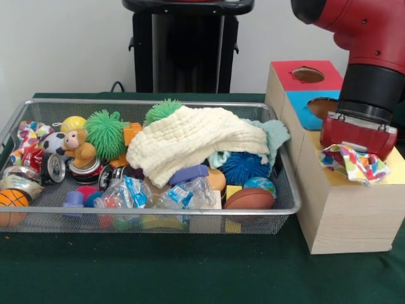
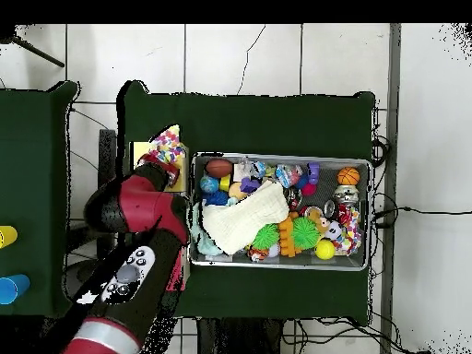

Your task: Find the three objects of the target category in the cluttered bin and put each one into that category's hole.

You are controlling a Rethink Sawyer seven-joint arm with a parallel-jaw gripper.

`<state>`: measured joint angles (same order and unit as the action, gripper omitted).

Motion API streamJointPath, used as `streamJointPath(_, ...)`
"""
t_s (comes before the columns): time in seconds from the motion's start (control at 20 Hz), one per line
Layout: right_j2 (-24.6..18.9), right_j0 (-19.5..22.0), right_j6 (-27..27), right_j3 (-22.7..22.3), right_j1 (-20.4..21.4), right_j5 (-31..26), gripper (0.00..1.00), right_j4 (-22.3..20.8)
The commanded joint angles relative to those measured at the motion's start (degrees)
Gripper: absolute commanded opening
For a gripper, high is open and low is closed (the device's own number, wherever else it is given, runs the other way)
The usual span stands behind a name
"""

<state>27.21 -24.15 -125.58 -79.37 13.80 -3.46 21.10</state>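
Note:
My gripper (image 1: 356, 152) hangs over the yellow-topped wooden box (image 1: 345, 215) to the right of the bin. It is shut on a white polka-dot cloth (image 1: 355, 163) that bunches under it and lies on the yellow top. The cloth covers the hole. In the overhead view the cloth (image 2: 166, 145) lies on the yellow box (image 2: 140, 153), left of the bin (image 2: 277, 155). The silver mesh bin (image 1: 158, 214) is full of clutter. Another polka-dot cloth (image 1: 28, 134) lies in its far left corner. I see no third one.
A cream waffle cloth (image 1: 196, 142) lies over the bin's middle, with a mint cloth (image 1: 276, 133) beside it. Green spiky balls (image 1: 105, 132), a toy monkey (image 1: 78, 147), cans and balls fill the rest. The blue-topped box (image 1: 302, 115) and red-topped box (image 1: 285, 77) stand behind the yellow one.

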Motion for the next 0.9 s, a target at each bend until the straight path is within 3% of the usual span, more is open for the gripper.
streamJointPath(0.05,-20.9,24.3,10.0,-14.3,5.8,-12.8,0.0,-9.4)
streamJointPath(0.2,-27.7,30.4,14.6,-14.9,7.8,-20.3,0.0,-12.3)
streamJointPath(0.3,-28.4,31.7,15.3,-14.7,9.1,-24.0,0.0,-14.1)
streamJointPath(0.45,-26.4,31.0,14.8,-13.4,11.6,-27.2,0.0,-18.5)
streamJointPath(0.75,-26.4,31.1,10.8,-14.0,15.4,-27.7,0.0,-24.1)
streamJointPath(0.9,-23.0,27.3,6.7,-14.4,18.0,-27.1,0.0,-26.9)
